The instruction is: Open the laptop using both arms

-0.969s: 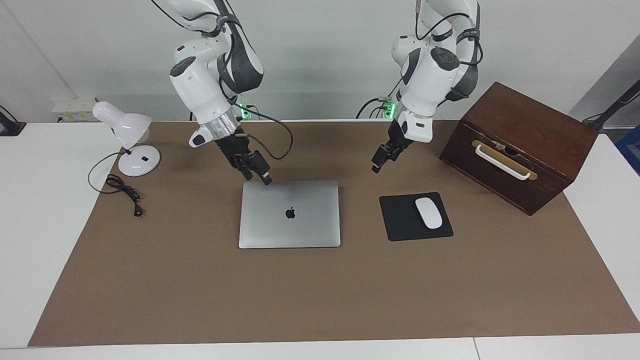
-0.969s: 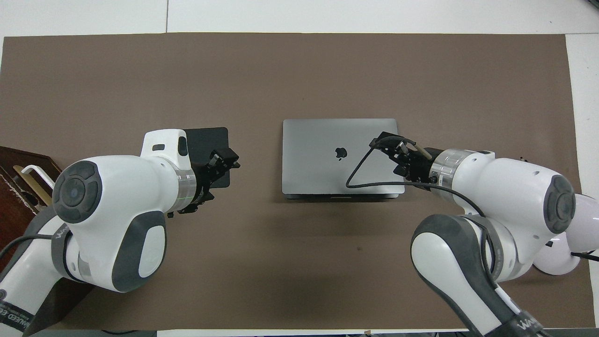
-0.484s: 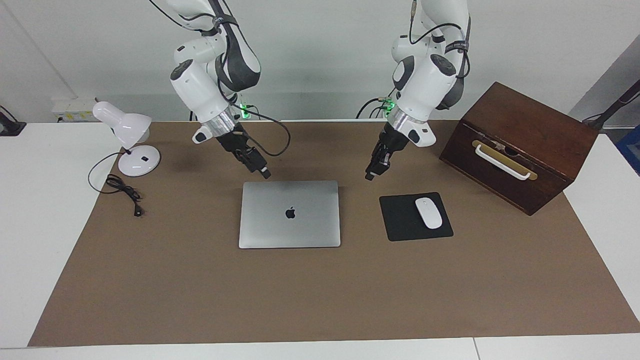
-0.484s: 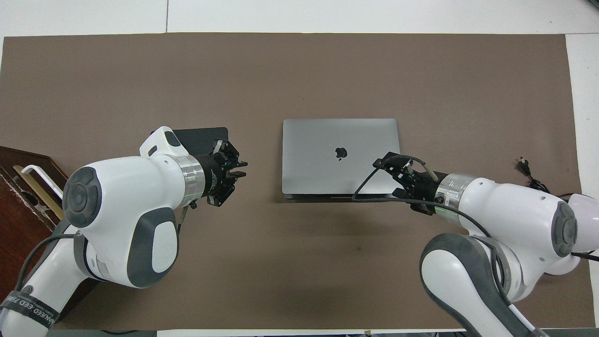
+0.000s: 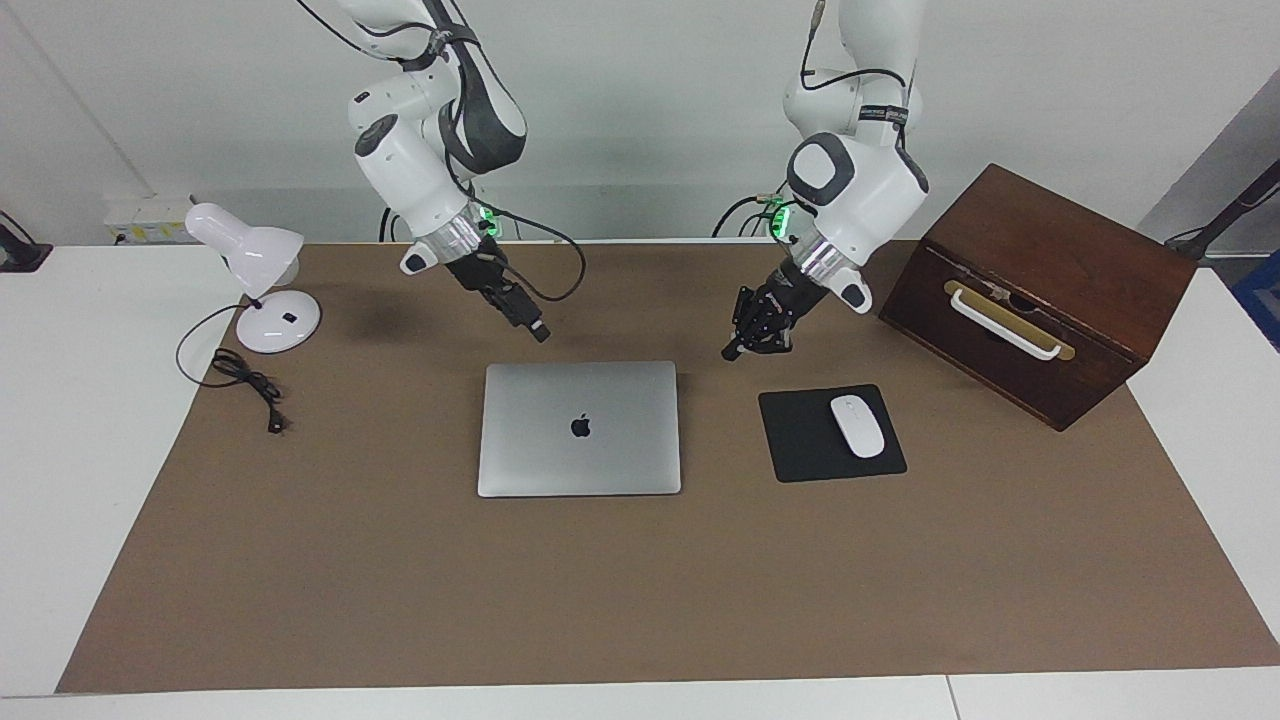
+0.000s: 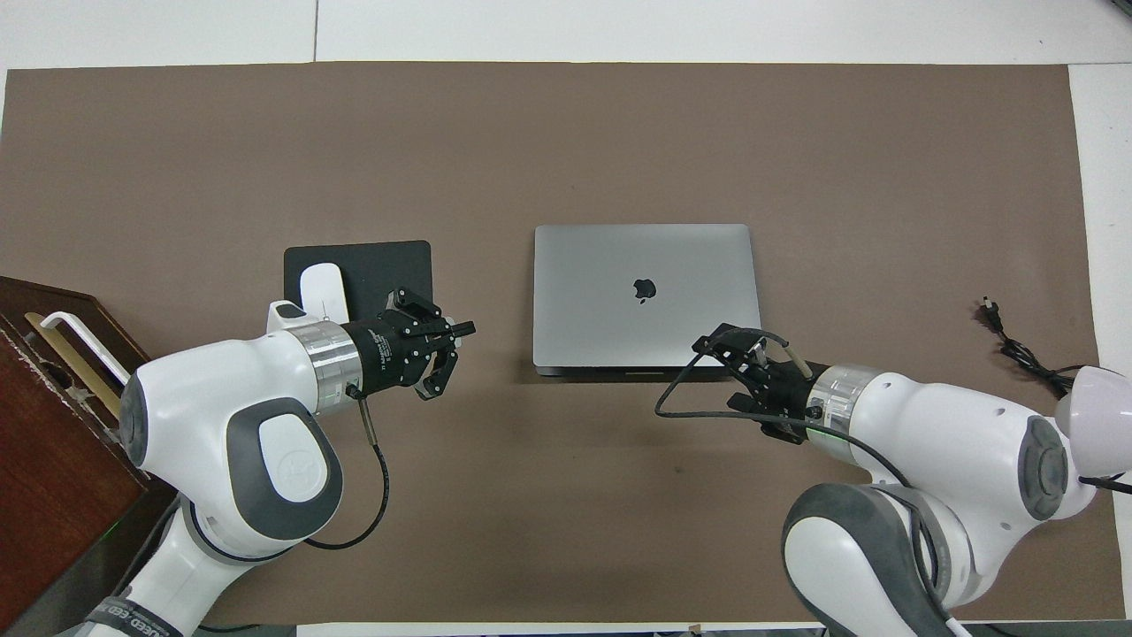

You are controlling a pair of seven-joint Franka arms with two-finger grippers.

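The silver-grey laptop (image 5: 579, 428) (image 6: 644, 296) lies closed and flat on the brown mat, logo up. My left gripper (image 5: 735, 350) (image 6: 464, 329) hangs low over the mat between the laptop and the mouse pad, level with the laptop's robot-side corner. It is shut, its fingertips meeting while the links splay out, and it holds nothing. My right gripper (image 5: 540, 335) (image 6: 707, 341) hovers over the laptop's robot-side edge, close to the corner at the right arm's end. It stays clear of the lid.
A black mouse pad (image 5: 805, 445) with a white mouse (image 5: 857, 426) lies beside the laptop toward the left arm's end. A dark wooden box (image 5: 1040, 290) with a white handle stands past it. A white desk lamp (image 5: 255, 270) and its cord (image 5: 245, 385) sit at the right arm's end.
My left gripper has shut, turned at the wrist and shifted toward the laptop. My right gripper has drawn back from the lid's corner toward the robots. The laptop has not moved.
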